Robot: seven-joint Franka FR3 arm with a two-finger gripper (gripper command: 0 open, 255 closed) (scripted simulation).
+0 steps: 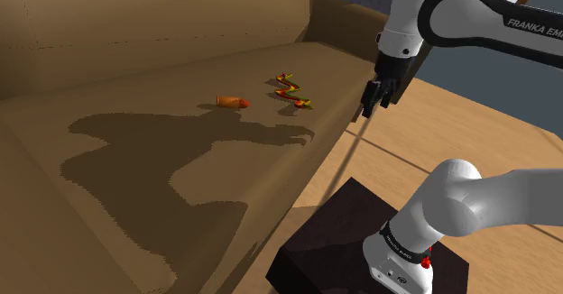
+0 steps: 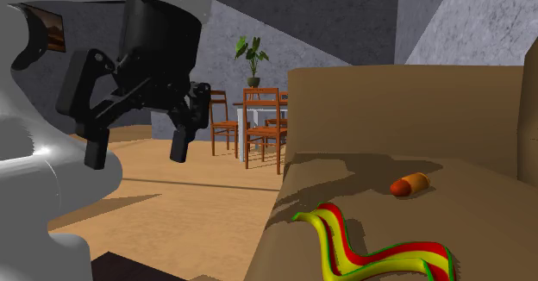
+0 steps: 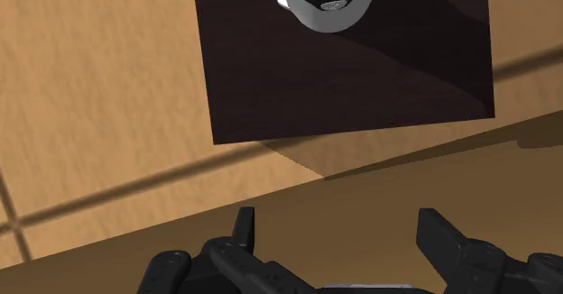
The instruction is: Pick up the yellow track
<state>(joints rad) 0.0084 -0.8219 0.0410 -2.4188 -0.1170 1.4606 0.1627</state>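
Wavy track (image 2: 340, 245), yellow with red and green stripes, lying seemingly flat on sofa seat (image 2: 448, 215) near front edge.

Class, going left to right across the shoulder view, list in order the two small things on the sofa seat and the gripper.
In order: small orange object → wavy yellow track → black gripper, fingers apart.

The sofa (image 1: 135, 67) at the shoulder view's left looked matt brown and smooth, and the striped track (image 1: 292, 88) on it was glossy, like plastic. At right, the floor (image 1: 469, 143) showed pale wood planks and the stand (image 1: 329, 238) a dark matt finish. The white arm (image 1: 514, 202) shone; the gripper (image 3: 336, 234) was matt black. Wooden chairs (image 2: 261, 115) stood by a rough grey wall (image 2: 466, 21).
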